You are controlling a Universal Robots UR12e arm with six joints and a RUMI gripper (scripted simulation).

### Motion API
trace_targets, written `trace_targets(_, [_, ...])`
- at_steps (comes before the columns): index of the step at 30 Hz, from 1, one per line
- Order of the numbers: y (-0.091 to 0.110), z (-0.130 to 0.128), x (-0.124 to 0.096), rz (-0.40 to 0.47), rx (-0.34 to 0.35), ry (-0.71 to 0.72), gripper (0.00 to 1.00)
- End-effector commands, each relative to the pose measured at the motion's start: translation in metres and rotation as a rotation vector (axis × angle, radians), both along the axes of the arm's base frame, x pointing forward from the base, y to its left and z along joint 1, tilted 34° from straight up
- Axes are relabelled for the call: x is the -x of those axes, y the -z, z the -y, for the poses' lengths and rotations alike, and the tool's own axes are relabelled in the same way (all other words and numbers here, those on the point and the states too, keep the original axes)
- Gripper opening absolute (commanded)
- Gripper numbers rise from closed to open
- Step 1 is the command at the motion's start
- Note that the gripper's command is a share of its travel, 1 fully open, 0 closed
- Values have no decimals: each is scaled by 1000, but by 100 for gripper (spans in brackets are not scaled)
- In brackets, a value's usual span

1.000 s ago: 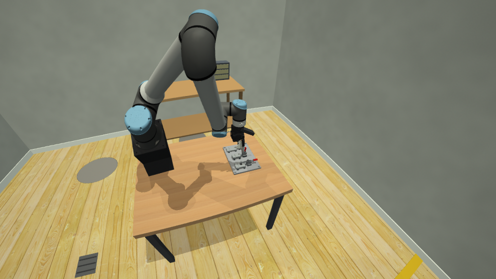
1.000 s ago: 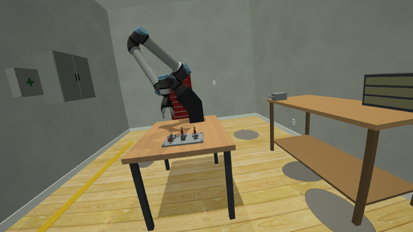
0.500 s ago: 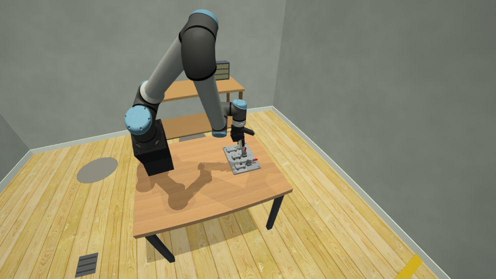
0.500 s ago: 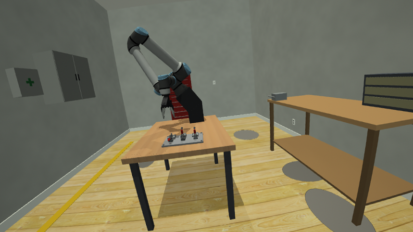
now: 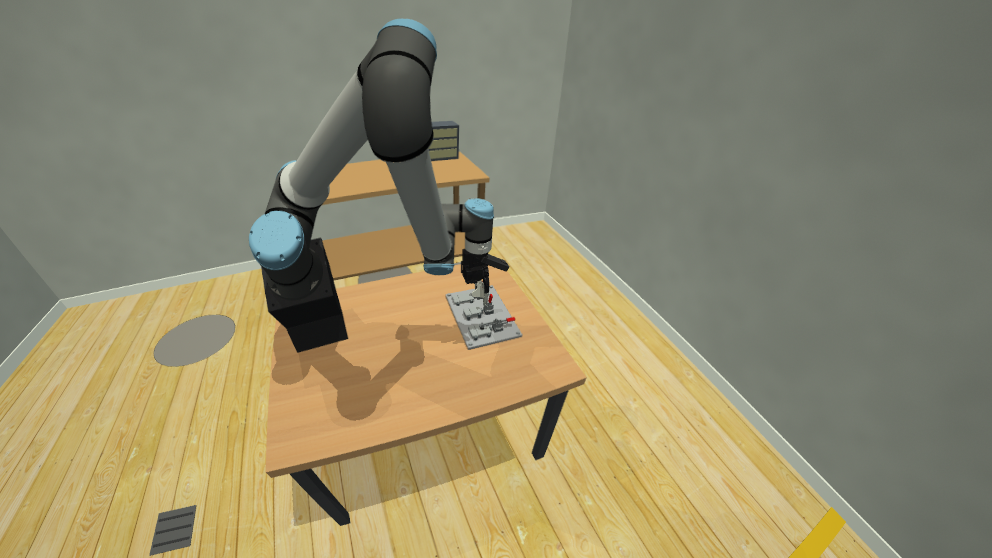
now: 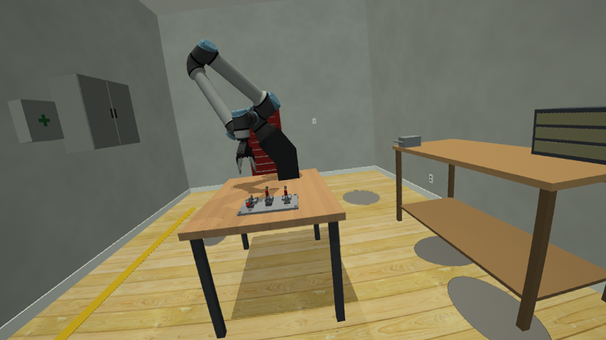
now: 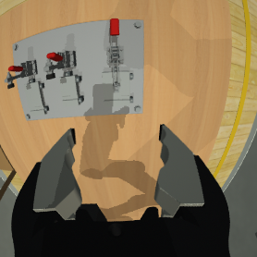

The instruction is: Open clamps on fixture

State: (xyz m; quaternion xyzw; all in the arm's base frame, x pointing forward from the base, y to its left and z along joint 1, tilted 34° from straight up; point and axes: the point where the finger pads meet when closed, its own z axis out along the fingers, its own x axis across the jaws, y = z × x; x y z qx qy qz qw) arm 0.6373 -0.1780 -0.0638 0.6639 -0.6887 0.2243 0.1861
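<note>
The gripper (image 7: 116, 134) hangs above the table (image 7: 185, 60) with jaws parted and nothing between them, short of the fixture (image 7: 92, 46) in the upper left of the wrist view. Progress is hard to judge: in the exterior view two red handles (image 6: 285, 189) stand upright and one (image 6: 249, 201) lies low, so at least one clamp probably remains. The fixture is a grey plate with three red-handled toggle clamps in a row.
</note>
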Motion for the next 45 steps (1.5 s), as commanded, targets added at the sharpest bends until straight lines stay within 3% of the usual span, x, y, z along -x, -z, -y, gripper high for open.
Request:
trace_targets(1, [0,0,0,1,0,0,59])
trace_targets(32, [0,0,0,1,0,0,59])
trace_targets(33, [0,0,0,1,0,0,28])
trace_targets(45, [0,0,0,1,0,0,28])
